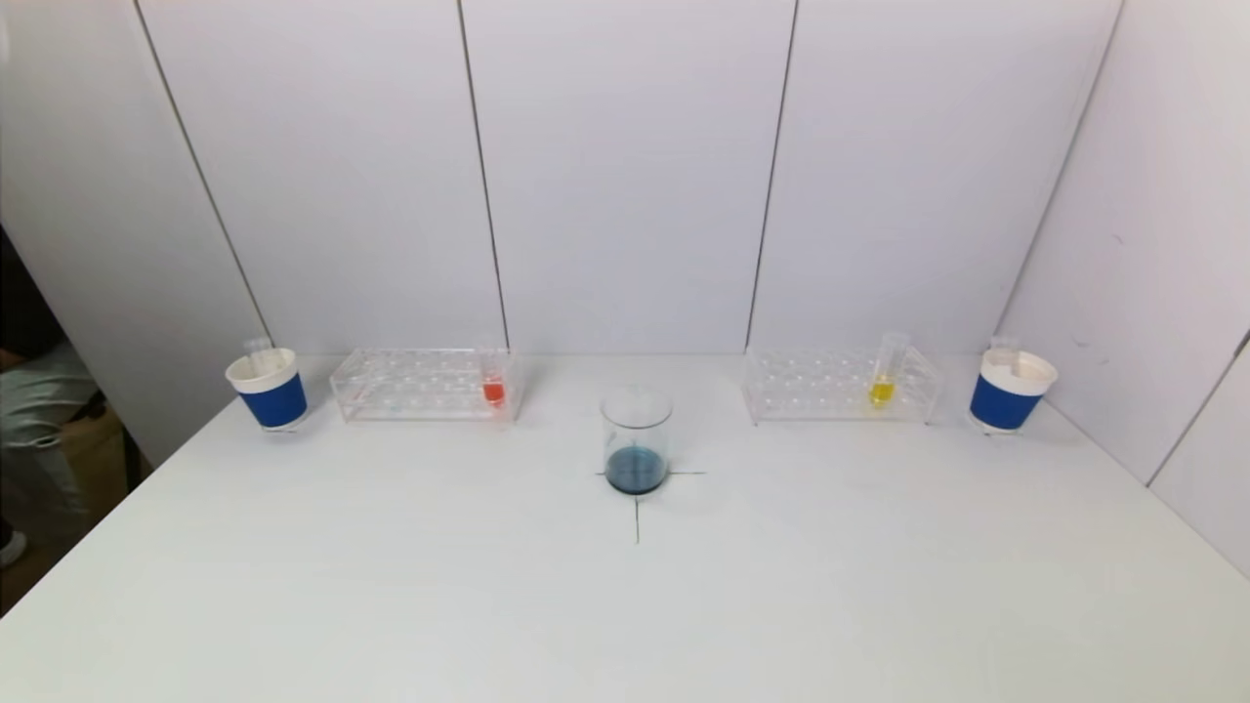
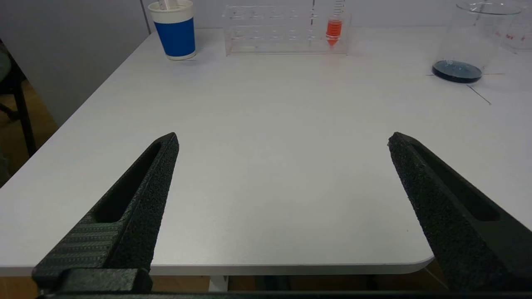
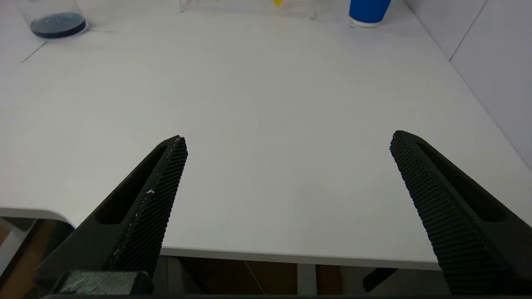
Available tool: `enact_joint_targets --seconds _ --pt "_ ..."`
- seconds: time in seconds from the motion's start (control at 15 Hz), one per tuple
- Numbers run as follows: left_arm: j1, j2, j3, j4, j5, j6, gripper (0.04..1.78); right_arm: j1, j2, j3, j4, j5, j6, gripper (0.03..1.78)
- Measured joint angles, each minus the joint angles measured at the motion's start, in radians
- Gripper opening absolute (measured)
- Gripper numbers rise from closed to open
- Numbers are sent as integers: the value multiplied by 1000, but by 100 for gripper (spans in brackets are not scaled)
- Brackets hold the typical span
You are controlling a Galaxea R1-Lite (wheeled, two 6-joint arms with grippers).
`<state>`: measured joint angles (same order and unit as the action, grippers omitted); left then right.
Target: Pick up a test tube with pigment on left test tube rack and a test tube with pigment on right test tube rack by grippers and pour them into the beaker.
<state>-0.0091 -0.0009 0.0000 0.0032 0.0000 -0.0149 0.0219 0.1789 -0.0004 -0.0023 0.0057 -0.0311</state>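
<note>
Two clear test tube racks are standing along the far edge of the desk (image 1: 391, 586): the left rack (image 1: 422, 384) toward the far left corner and the right rack (image 1: 840, 385) toward the far right corner. Two pigment tubes are sitting in them, one apiece: an orange-filled tube (image 1: 494, 384) in the left rack and a yellow-filled tube (image 1: 885, 371) in the right. Two blue-banded paper cups are flanking the racks, the left cup (image 1: 269, 389) and the right cup (image 1: 1010, 391), each holding one pale tube-like item. One beaker (image 1: 636, 440) with dark blue liquid is standing midway between the racks, nearer the desk's middle.
</note>
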Motion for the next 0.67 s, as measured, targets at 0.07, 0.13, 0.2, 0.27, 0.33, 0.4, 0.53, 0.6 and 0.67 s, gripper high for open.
enact_joint_targets --seconds 0.07,0.13,0.2,0.27,0.33,0.4,0.53,0.6,0.67 --pt "0 0 0 0 0 0 176 -11 -44 -1 0 2 -3 177" --pt "0 0 0 0 0 0 176 -17 -85 -1 0 2 -5 177" --pt "0 0 0 0 0 0 176 -20 -117 -1 0 -3 -4 177" --pt "0 0 0 0 0 0 176 -22 -139 0 -1 -7 6 177" --pt "0 0 0 0 0 0 176 -22 -153 0 -2 -8 11 177" --pt "0 0 0 0 0 0 176 -23 -163 0 -2 -10 18 177" --pt "0 0 0 0 0 0 176 -23 -174 0 -6 -13 54 177" --pt "0 0 0 0 0 0 176 -24 -176 0 -7 -14 64 177" --pt "0 0 0 0 0 0 176 -24 -177 0 -6 -15 67 177"
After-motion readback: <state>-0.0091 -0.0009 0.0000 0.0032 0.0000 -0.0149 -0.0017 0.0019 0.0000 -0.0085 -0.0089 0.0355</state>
